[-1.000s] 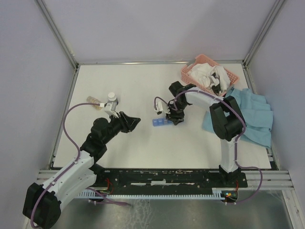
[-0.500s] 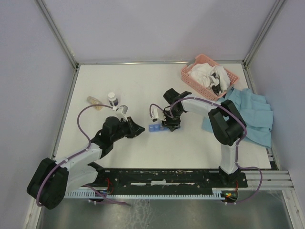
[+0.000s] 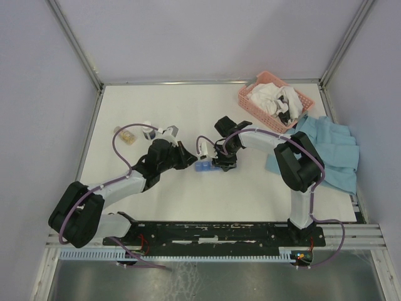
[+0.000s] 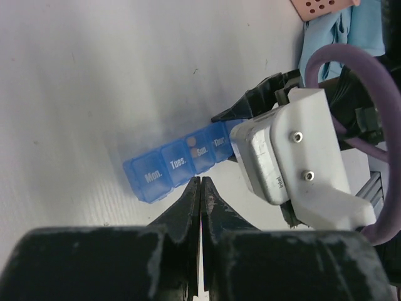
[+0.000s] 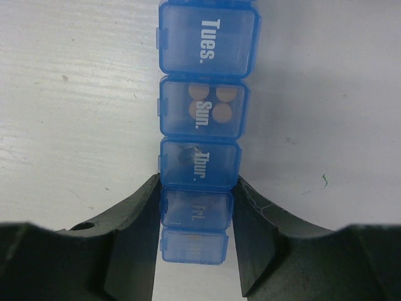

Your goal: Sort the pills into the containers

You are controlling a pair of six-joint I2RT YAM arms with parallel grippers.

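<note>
So right now my right gripper [image 5: 195, 210] is clamped across the blue pill organiser [image 5: 200, 164], one finger on each side of the "Fri." box, pinning the strip flat on the desk [image 3: 163, 106] roughly in the middle, just ahead of both arms. Every lid I can see looks shut. Four pills [image 5: 198, 93] are visible through the lid of the "Sun." box, and I can't make out any in the others from here. My left gripper [image 4: 200, 183] is fully closed, tips pressed together, still moving in the air just off the "Mon." end of the strip. I can't see a pill pinched in there, so my guess is I'm at the "pop a lid" step, using the closed tips as a little pry tool while the right side braces. Next move probably needs the tips hooked just under the lid lip and a small upward flick, nothing hard, because the strip is light and could twist out of the right gripper's hold. The small bottle [image 3: 148, 132] sits well off to the left, so more pills would likely come from that side.
</note>
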